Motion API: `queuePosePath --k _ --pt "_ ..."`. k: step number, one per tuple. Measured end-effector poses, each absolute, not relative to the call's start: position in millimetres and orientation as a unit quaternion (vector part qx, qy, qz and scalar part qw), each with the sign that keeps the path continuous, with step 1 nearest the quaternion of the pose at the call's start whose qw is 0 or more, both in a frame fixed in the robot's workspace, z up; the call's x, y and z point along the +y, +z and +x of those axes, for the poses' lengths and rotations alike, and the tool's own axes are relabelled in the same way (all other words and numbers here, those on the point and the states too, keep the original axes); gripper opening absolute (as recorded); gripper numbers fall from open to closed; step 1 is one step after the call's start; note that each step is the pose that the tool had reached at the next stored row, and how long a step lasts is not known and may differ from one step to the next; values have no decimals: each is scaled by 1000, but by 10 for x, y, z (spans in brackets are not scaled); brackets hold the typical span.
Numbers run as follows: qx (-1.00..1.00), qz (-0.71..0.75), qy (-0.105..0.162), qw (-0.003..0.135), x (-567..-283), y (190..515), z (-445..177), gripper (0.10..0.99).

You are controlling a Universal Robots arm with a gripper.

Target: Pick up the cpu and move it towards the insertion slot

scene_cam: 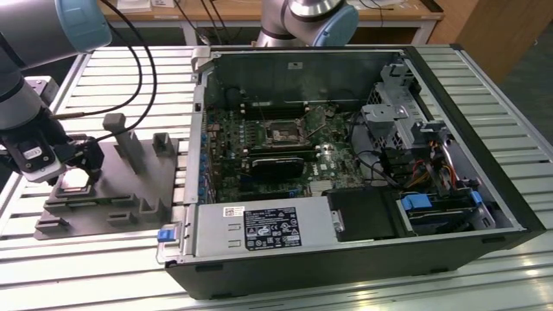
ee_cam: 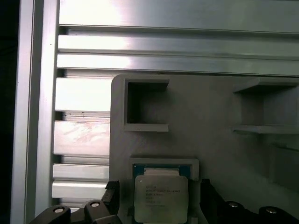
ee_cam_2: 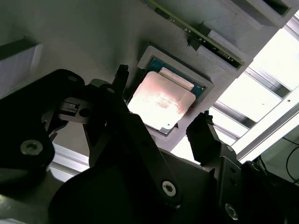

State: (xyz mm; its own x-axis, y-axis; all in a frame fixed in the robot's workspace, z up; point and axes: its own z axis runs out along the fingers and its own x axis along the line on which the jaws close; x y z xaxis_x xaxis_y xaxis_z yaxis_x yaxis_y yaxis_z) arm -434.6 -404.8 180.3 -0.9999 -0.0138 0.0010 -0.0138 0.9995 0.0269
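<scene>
Slatted table [scene_cam: 87,272]: the open computer case [scene_cam: 285,265] takes up its middle and the side toward the exterior view's right. The grey fixture plate [scene_cam: 112,207] lies at the table edge on the exterior view's left, just beside the case.

Green circuit board [scene_cam: 233,149]: it lies flat on the case floor. The insertion slot [scene_cam: 283,133] is near the board's middle, dark inside a silver frame, well apart from the fixture plate.

Arm [scene_cam: 26,97]: it stands over the plate, wrist pointing down.

Gripper [ee_cam_2: 163,103]: jaws apart, one finger [ee_cam_2: 203,133] on each side of the chip, nothing clamped. In the second wrist view we see a gap between each fingertip and the chip.

The cpu [ee_cam: 161,198]: seated flat in its raised square pocket, metal lid up, close to the plate's edge on the exterior view's left.

Step in hand, as we judge it: the grasp.
- We would keep the fingers centred so both pads meet opposite chip edges together. One pad landing first would likely skew the chip in the pocket.
- The pocket rim stands just outside the chip, so the tips must come down inside it, not on it.
- Light closing force is advised, since the chip is thin and its underside is delicate.
- The chip should stay level when it leaves the pocket.
</scene>
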Motion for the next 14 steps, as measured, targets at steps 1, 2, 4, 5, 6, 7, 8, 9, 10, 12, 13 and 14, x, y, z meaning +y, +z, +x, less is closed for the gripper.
queuePosePath --k 1,2,4,5,6,7,8,9,10,12,13,14 --pt "-1000 7 -13 1 -4048 1803 -4346 780" --pt "-1000 7 -13 1 -4048 1803 -4346 780" --pt "-1000 7 -13 1 -4047 1802 -4346 780" --pt "-1000 7 -13 1 -4047 1802 -4346 780" --pt "-1000 7 -14 0 -4047 1800 -4344 765" --pt "-1000 7 -14 0 -4046 1800 -4339 765" --pt "-1000 7 -14 0 -4046 1800 -4336 694" --pt "-1000 7 -14 0 -4047 1801 -4334 694" --pt "-1000 7 -13 1 -4047 1802 -4332 694" --pt "-1000 7 -13 1 -4047 1802 -4331 694" --pt "-1000 7 -13 1 -4048 1802 -4331 694" --pt "-1000 7 -13 1 -4049 1802 -4331 694"
